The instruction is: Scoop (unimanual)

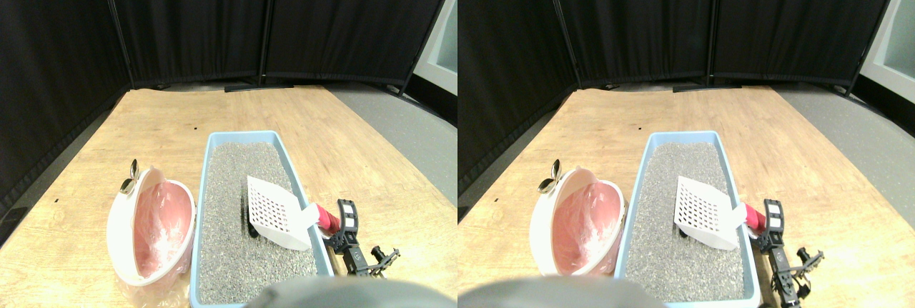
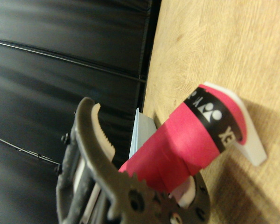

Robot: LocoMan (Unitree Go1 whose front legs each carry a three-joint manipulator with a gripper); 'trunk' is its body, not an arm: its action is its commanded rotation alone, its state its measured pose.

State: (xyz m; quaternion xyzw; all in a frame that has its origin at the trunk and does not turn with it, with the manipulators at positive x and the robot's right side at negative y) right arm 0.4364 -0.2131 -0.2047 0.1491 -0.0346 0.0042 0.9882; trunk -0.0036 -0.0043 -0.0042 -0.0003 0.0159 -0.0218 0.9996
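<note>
A blue tray (image 1: 209, 179) of grey litter (image 1: 236, 251) stands on the wood surface (image 1: 164, 118), near its front edge and a little right of the middle. A white slotted scoop (image 1: 275, 211) is over the litter by the tray's right wall, its blade tilted with the far edge up and the lower corner down at the litter. A small dark lump (image 1: 253, 232) lies in the litter just under the blade's left corner. The scoop's red-wrapped handle (image 1: 327, 218) crosses the tray's right rim and ends at the right tool (image 1: 342, 231), which sits just outside the tray on that side.

In the wrist view the handle (image 2: 186, 147), red with a black band, fills the middle and lies between the two curved jaws; the toothed jaw stands apart from it on one side, and the tool (image 2: 144, 182) appears open around the handle.

A white bin (image 1: 118, 229) lined with a pink bag (image 1: 161, 226) lies tipped beside the tray's left wall, its mouth facing the tray. A metal clip (image 1: 131, 177) sits on the bin's far rim. Black curtains (image 1: 214, 18) stand behind the surface's far edge.
</note>
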